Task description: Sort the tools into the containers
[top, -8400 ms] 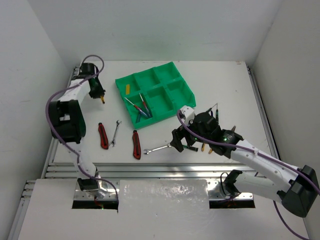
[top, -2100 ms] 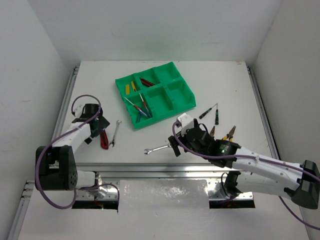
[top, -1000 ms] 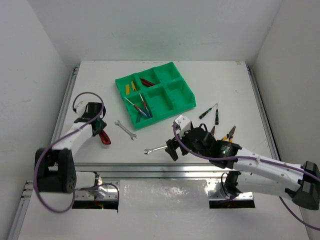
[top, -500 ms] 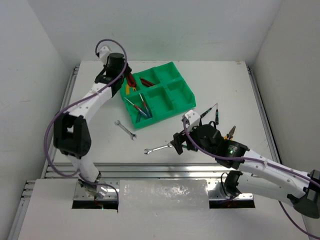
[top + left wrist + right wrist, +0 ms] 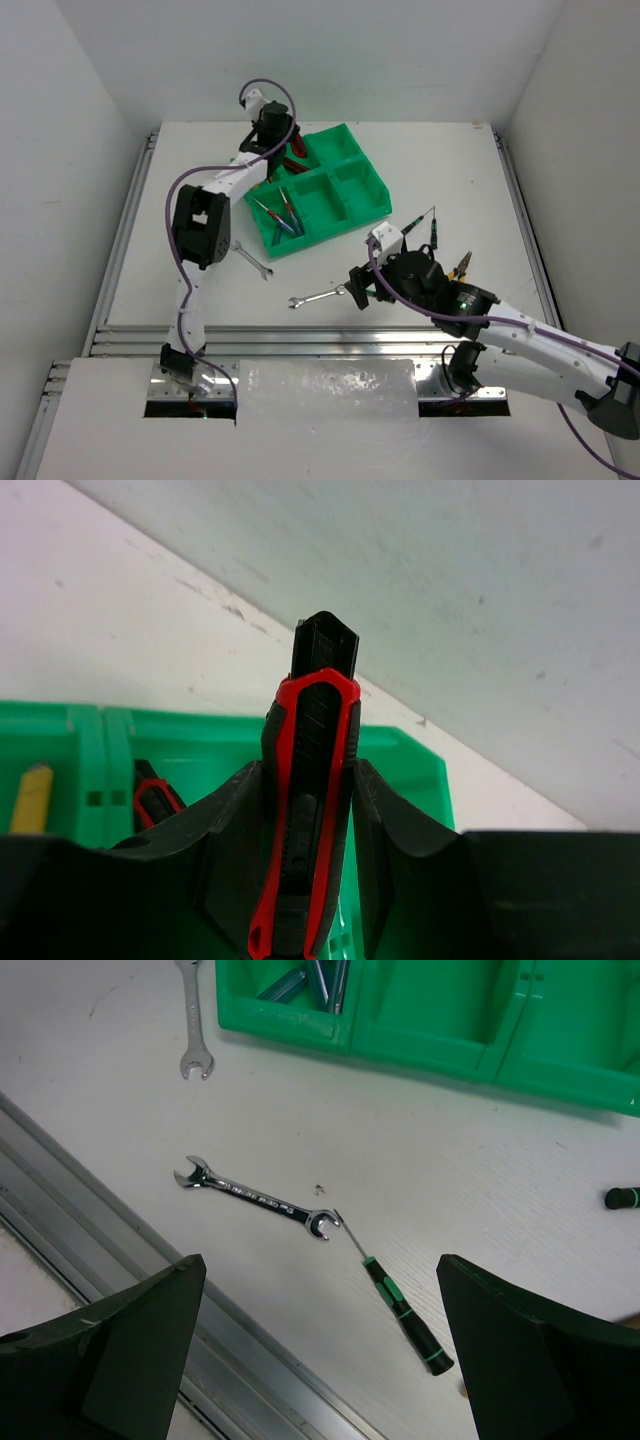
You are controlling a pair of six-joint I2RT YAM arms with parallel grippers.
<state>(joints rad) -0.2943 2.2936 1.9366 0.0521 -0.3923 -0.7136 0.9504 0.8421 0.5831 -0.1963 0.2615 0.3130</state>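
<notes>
The step in hand is the delivery of a red-handled knife [image 5: 308,810] to the green tray [image 5: 330,232]. The left jaws are partly closed and clamp the knife by its handle, its black tip sticking out past them. They hang over the tray's far side. In the left wrist view a second red knife [image 5: 155,798] lies in the compartment below, and the yellow knife [image 5: 30,795] sits in the compartment beside it. The held knife looks clear of the tray floor, though how high it is cannot be told.

The next move probably calls for lowering the knife into the compartment with the other red knife, then opening the jaws and lifting straight out, so that the blade end does not catch the dividing wall.

The right jaws are spread fully and hold nothing. They hover over the surface in front of the tray, above a silver wrench [image 5: 255,1198] and a green-handled screwdriver [image 5: 400,1305] that lies just beside it. The wrench looks like their next pick. It is thin and flat, so the jaws will have to come down close to the surface and straddle its shaft.

Not yet sorted are another wrench [image 5: 252,258] near the tray's front left corner, the yellow-handled pliers [image 5: 460,265] and two more screwdrivers [image 5: 418,222] on the right. Several screwdrivers [image 5: 280,215] already lie in a near compartment
</notes>
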